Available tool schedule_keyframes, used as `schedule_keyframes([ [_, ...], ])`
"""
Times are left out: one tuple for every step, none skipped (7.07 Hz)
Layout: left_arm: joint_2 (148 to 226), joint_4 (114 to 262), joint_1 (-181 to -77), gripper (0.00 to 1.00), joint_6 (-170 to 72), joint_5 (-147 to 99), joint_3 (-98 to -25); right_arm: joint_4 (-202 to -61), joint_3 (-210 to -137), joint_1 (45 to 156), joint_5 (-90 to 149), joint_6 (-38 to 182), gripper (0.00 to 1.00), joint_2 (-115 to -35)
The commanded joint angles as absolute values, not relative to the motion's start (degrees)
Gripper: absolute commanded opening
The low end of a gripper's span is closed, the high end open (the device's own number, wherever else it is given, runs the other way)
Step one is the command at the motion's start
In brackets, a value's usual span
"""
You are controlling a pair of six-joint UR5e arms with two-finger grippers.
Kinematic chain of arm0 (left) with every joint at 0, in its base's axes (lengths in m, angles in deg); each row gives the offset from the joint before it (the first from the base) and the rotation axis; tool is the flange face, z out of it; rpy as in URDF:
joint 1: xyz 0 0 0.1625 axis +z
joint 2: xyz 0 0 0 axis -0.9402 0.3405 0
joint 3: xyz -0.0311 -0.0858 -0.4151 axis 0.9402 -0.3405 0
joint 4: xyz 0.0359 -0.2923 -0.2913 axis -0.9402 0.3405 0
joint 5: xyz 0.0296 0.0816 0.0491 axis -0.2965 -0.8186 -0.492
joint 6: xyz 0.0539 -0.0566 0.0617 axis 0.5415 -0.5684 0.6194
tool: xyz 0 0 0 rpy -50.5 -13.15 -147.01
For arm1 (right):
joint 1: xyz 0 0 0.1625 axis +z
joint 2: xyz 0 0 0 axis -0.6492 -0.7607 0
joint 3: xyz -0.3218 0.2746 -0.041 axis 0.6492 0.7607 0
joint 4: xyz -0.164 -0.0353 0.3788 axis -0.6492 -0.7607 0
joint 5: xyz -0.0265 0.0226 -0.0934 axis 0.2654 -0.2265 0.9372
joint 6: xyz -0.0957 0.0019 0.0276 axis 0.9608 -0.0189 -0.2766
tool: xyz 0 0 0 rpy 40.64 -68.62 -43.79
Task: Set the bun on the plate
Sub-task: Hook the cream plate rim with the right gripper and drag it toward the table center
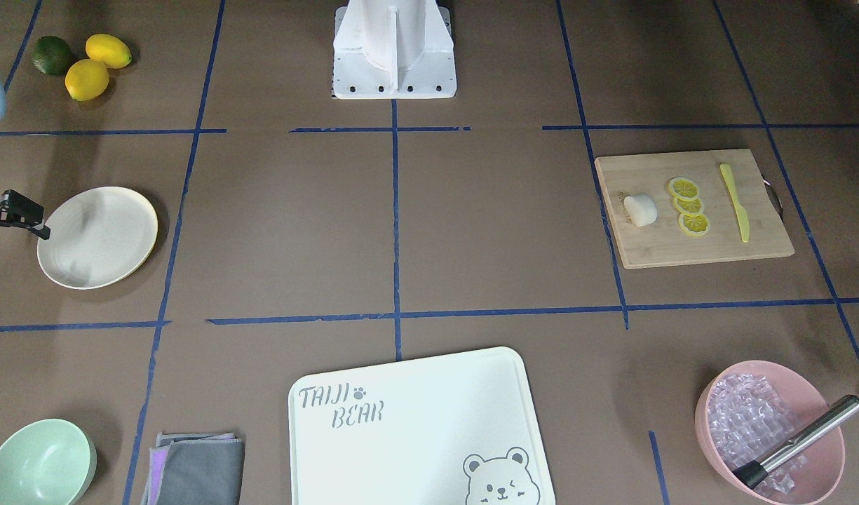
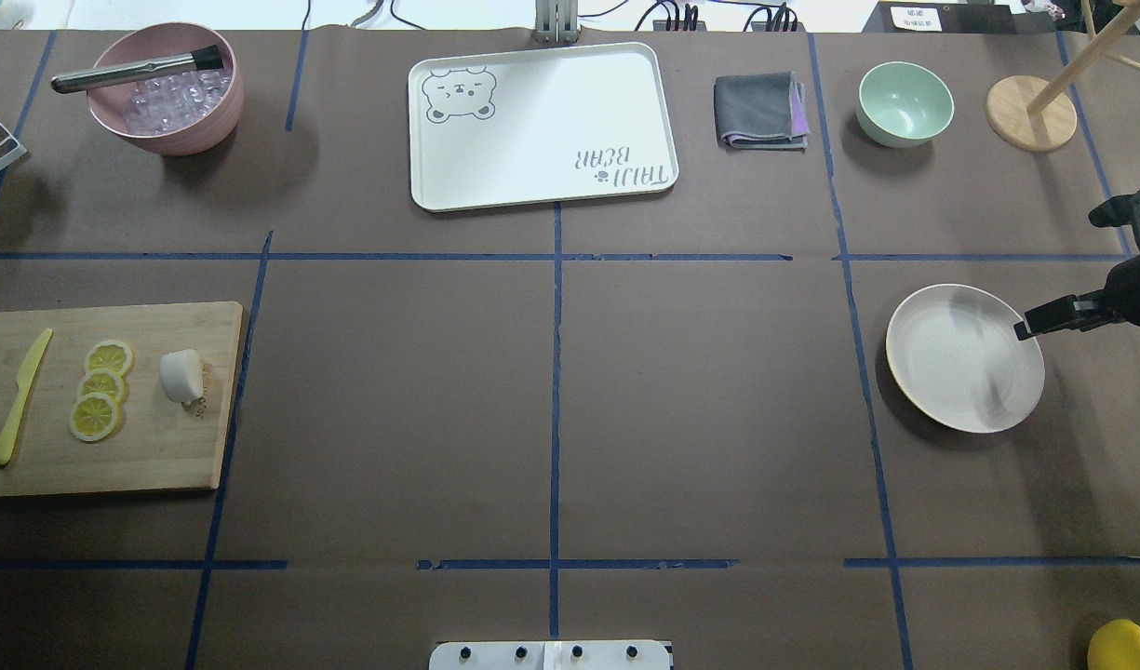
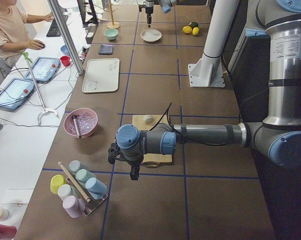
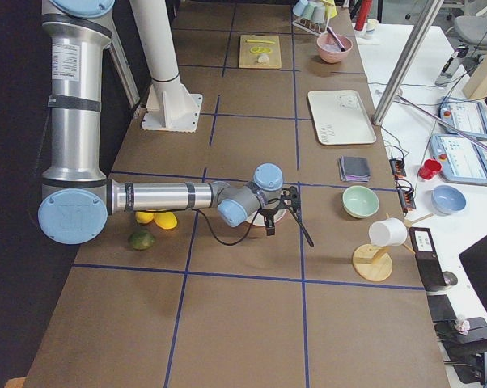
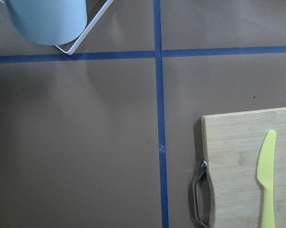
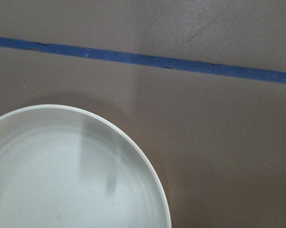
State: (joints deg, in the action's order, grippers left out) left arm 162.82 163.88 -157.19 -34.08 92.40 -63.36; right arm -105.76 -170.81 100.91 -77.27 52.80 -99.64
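Nothing is scored yet on this one: the bun [image 2: 180,375] sits on the bamboo cutting board [image 2: 160,456], just beside the row of lemon slices [image 2: 102,389], with the yellow knife [image 2: 20,395] farther along the same board. And the plate [image 2: 964,357]? Bare, right over on the far side of the table, well apart from the bun. So by my reading the whole job is ahead: the pick, the carry across the table and the set-down. Now to the pincers. The left gripper [image 3: 134,175] hangs well above the brown table cover just off the board's handle end. Its own camera looks straight down at the handle and the knife tip with no finger in shot, so how wide it stands I cannot tell. It plainly has no bun. The right gripper [image 2: 1058,316] hovers at the plate's edge, with one dark finger jutting over the rim. Its camera shows only the plate's curve, and its opening is not readable either, but nothing is visibly in its grasp.
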Motion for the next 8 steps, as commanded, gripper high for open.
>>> schedule_keyframes([
  [162.76, 163.88, -157.19, 1.00, -34.08, 92.37, -63.27, -102.17, -168.64, 98.75, -76.30, 50.69, 0.84, -99.58],
  [162.76, 163.97, -157.19, 1.00, -34.08, 92.37, -63.18, -102.17, -168.64, 98.66, -76.30, 50.77, 0.61, -99.66],
  [162.85, 163.97, -157.19, 1.00, -34.08, 92.37, -63.18, -102.17, -168.64, 98.66, -76.48, 50.69, 0.34, -99.66],
  [162.76, 163.97, -157.19, 1.00, -34.08, 92.37, -63.18, -102.17, -168.73, 98.66, -76.48, 50.77, 0.18, -99.58],
  [162.76, 163.97, -157.19, 1.00, -34.08, 92.37, -63.18, -102.08, -168.73, 98.75, -76.48, 50.77, 0.07, -99.58],
  [162.85, 163.97, -157.19, 1.00, -34.08, 92.37, -63.18, -102.08, -169.16, 98.66, -76.39, 50.77, 0.03, -99.23],
  [162.85, 163.97, -157.19, 1.00, -34.17, 92.46, -63.27, -101.39, -171.34, 98.57, -76.48, 51.21, 0.03, -98.53],
  [162.76, 163.97, -157.19, 1.00, -34.17, 92.46, -63.36, -100.94, -173.37, 98.57, -77.00, 50.78, 0.03, -96.00],
])
